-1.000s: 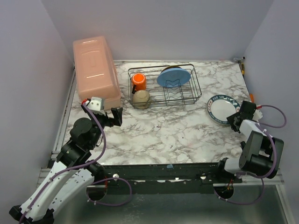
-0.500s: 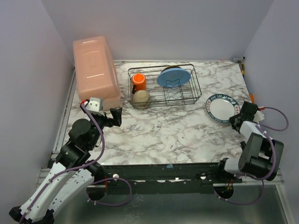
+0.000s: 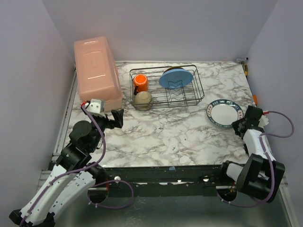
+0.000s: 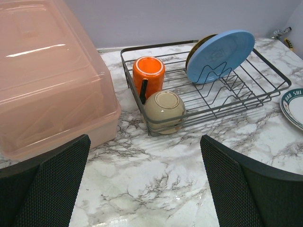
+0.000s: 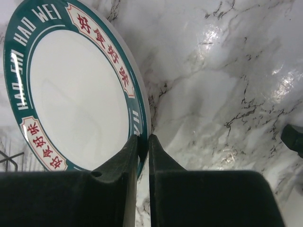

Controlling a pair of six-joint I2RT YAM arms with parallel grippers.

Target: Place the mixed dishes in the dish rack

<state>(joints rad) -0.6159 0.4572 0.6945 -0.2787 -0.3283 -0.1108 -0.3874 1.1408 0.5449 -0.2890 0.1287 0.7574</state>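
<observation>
- The right gripper [image 5: 143, 142] pinches the near rim of the white plate with dark teal patterned rim [image 3: 224, 113], at the middle right of the overhead frame.
- The left gripper [image 3: 116, 117] hangs spread and empty over the bench [image 3: 165, 135] at left centre.
- Farther back, at upper centre, the dish rack [image 3: 188, 98] holds the small beige bowl [image 3: 143, 100], the orange mug [image 3: 140, 82] and the upright larger light-blue plate [image 3: 176, 77], with the small yellow-brown plate [image 4: 193, 49] behind it.

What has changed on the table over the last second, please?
The right claw, shut on the rim of the white plate, drew it slightly left as that arm's elbow swung back toward the near edge. The left claw and the loaded dish rack did not move.
</observation>
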